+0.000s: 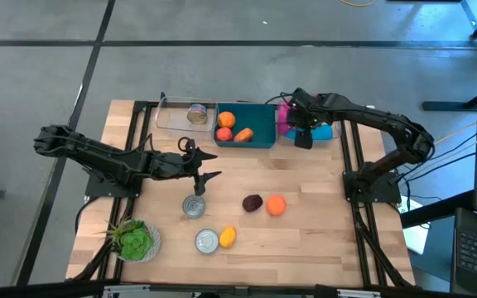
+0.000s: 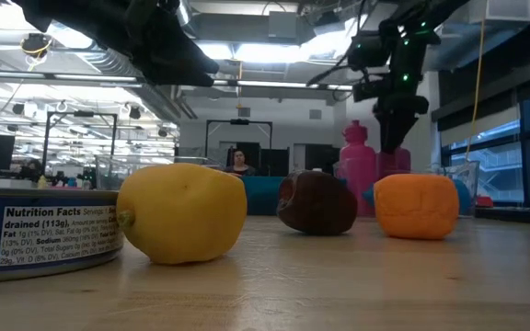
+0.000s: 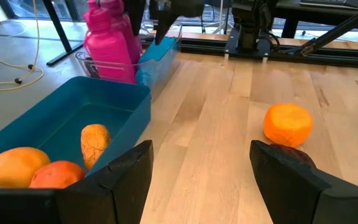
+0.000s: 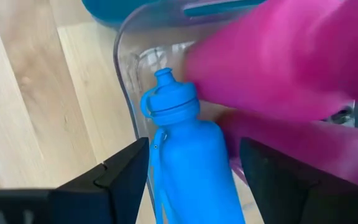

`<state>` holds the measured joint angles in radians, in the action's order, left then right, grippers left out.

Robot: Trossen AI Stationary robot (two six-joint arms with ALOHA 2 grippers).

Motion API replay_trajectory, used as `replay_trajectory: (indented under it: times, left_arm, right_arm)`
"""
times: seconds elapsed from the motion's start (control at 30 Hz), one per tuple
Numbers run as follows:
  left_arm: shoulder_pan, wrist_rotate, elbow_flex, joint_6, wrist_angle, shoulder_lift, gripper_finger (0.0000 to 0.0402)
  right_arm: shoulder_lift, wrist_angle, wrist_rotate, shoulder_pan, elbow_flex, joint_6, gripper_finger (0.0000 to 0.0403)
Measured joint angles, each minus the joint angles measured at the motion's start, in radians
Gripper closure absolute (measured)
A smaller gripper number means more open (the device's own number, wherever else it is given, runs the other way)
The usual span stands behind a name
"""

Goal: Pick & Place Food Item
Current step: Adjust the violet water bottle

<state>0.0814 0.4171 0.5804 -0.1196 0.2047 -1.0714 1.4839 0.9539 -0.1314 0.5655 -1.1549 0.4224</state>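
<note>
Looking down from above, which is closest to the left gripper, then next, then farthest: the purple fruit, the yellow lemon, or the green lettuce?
From the left gripper:
1. Purple fruit, toward the table's middle.
2. Yellow lemon, near the front edge beside a can.
3. Green lettuce, at the front left corner.
</note>
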Motion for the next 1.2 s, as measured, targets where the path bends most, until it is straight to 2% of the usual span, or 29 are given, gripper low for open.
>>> replay_trajectory:
  times: [0.47,0.57,0.73,1.2]
  left_arm:
    - [0.0,0.005,0.0,0.0,0.0,0.0,0.0141]
    - [0.0,0.001,0.0,0.0,-0.001,0.0,0.0141]
    - [0.0,0.001,0.0,0.001,-0.01,0.0,0.0141]
    - [0.0,0.0,0.0,-0.01,-0.051,0.0,0.0141]
  right_arm:
    - [-0.119,0.006,0.012,-0.005,-0.003,-0.063,0.0153]
    - [-0.104,0.04,0.057,-0.023,-0.003,-0.071,0.0153]
    - [-0.069,0.05,-0.023,-0.056,-0.003,-0.064,0.0153]
    - [0.003,-0.011,-0.042,-0.059,0.012,-0.018,0.0153]
